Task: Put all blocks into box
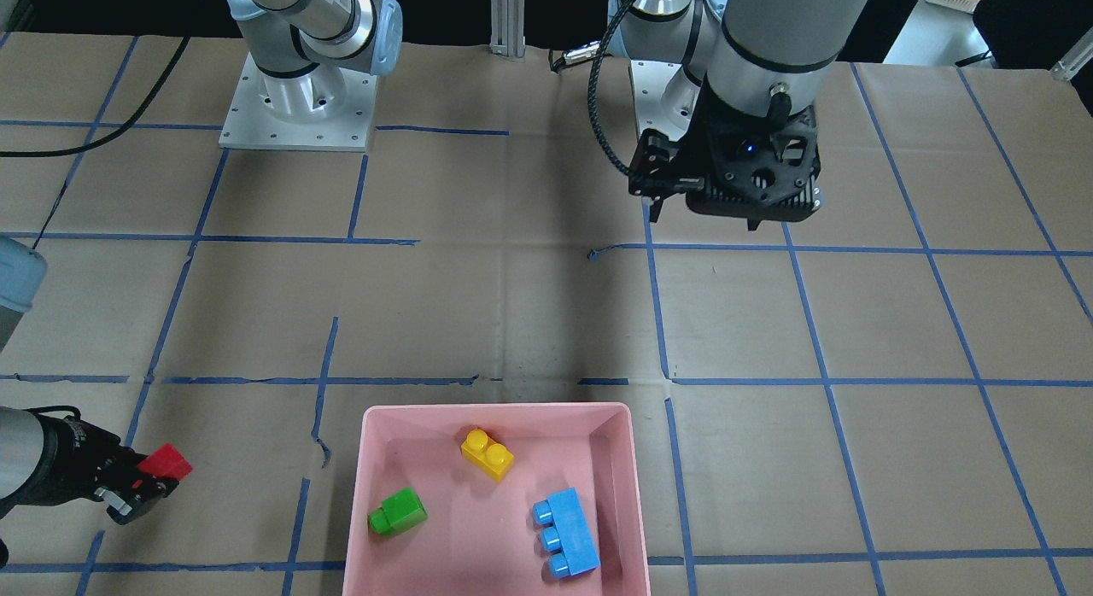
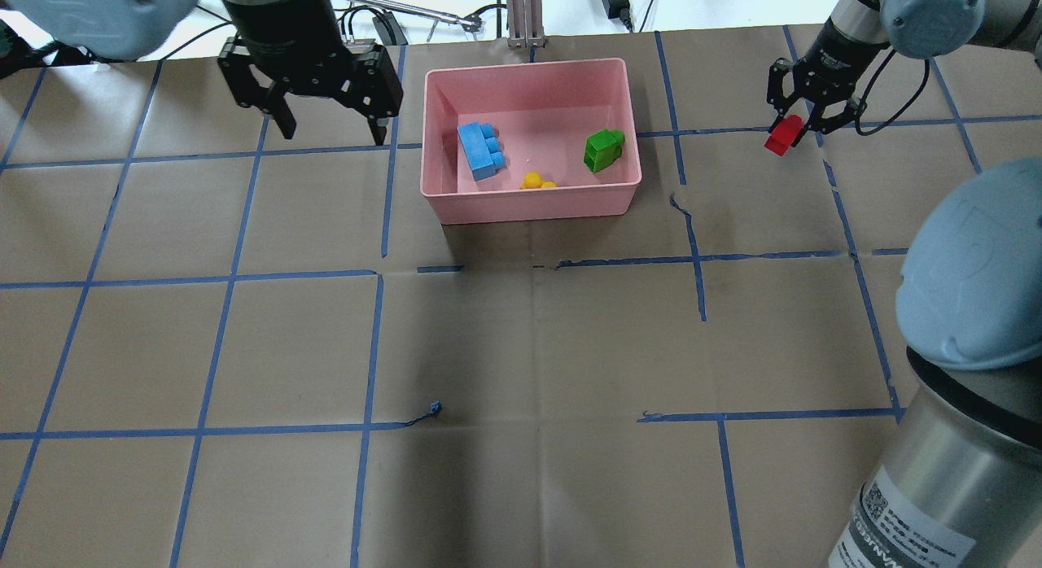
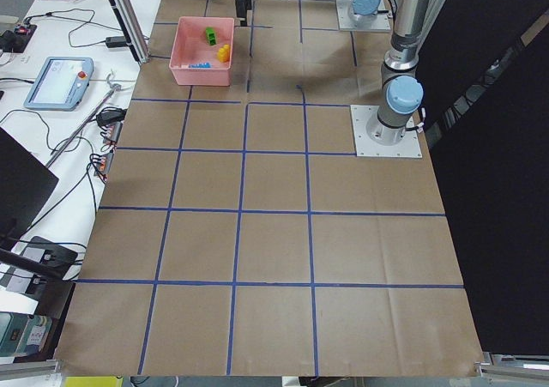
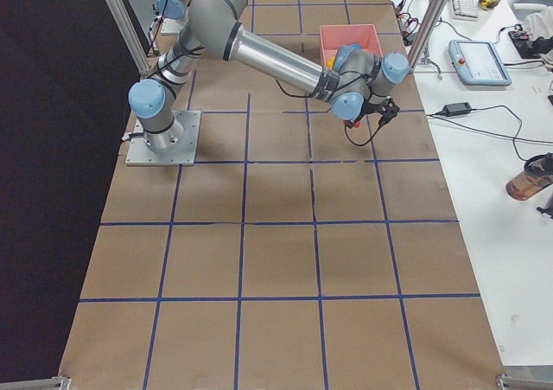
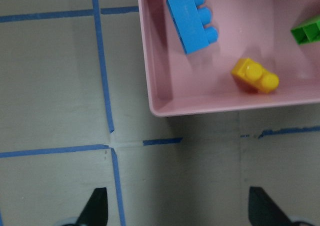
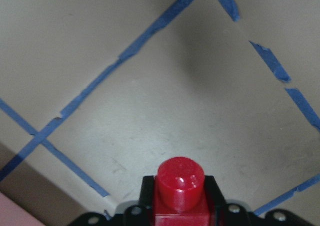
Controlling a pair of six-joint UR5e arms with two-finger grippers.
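Left arm hangs over the table just left of the pink box, wrist pointing straight down, and the left gripper [image 2: 334, 135] has its fingers spread wide apart. Over on the far right, the right arm reaches out low, wrist tilted, right gripper [image 2: 794, 122] clamped on the red block [image 2: 783, 137].

counter [image 2: 521, 348]: matt brown paper; blue tape [image 5: 101, 60] lines torn in spots. shallow pink plastic box [image 2: 529, 203]: smooth, slight sheen. small red plastic studded block [image 6: 180, 182]: glossy, highlights on stud. light-blue three-stud plastic block [image 5: 190, 19], yellow two-stud plastic block [image 5: 255, 75]: smooth, semi-gloss. left claw [image 2: 334, 135]: matt black plastic. right arm's silver tube [image 4: 281, 57]: brushed metal.
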